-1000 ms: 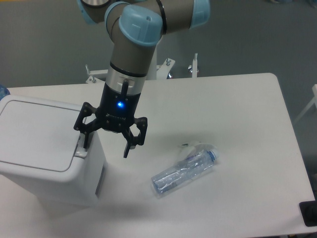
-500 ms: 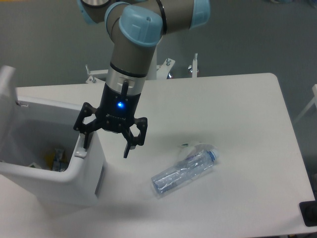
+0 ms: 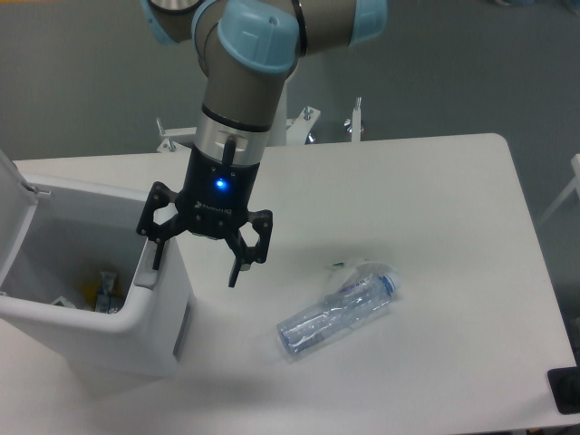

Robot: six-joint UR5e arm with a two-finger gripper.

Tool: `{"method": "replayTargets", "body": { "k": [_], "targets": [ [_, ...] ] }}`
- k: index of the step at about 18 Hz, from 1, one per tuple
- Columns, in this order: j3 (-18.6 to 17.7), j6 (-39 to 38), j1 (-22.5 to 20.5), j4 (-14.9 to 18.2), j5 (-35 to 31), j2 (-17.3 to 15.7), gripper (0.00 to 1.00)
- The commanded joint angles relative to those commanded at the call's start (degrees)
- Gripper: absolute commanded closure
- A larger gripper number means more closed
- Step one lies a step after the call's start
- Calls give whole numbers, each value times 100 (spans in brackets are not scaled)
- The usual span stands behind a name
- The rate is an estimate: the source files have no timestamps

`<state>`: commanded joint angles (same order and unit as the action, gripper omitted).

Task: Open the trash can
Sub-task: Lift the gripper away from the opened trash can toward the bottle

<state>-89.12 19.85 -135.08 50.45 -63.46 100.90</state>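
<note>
With its flat lid standing upright, the large white boxy plastic trash can (image 3: 100, 313) at the table's (image 3: 435, 199) nine o'clock edge looks open; our black two-finger end effector (image 3: 196, 268), spread wide and empty, has one finger at its latch rim, so we judge lifting clear comes next.

The trash can (image 3: 136, 317), a white boxy bin with rounded corners, is standing upright at the left side of the counter (image 3: 435, 208), its lid (image 3: 13, 204) swung up, some items lying inside.
</note>
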Motion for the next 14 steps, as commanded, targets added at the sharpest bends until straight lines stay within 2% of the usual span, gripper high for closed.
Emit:
{"method": "replayTargets", "body": {
  "k": [3, 6, 9, 13, 14],
  "targets": [
    [-114, 614, -492, -1, -447, 44, 0],
    [-167, 1318, -922, 0, -974, 237, 0],
    [122, 1854, -1239, 26, -1238, 658, 0],
    [413, 2583, -1372, 9, -2002, 1387, 0],
    [474, 2907, -1381, 17, -2222, 1484, 0]
  ]
}}
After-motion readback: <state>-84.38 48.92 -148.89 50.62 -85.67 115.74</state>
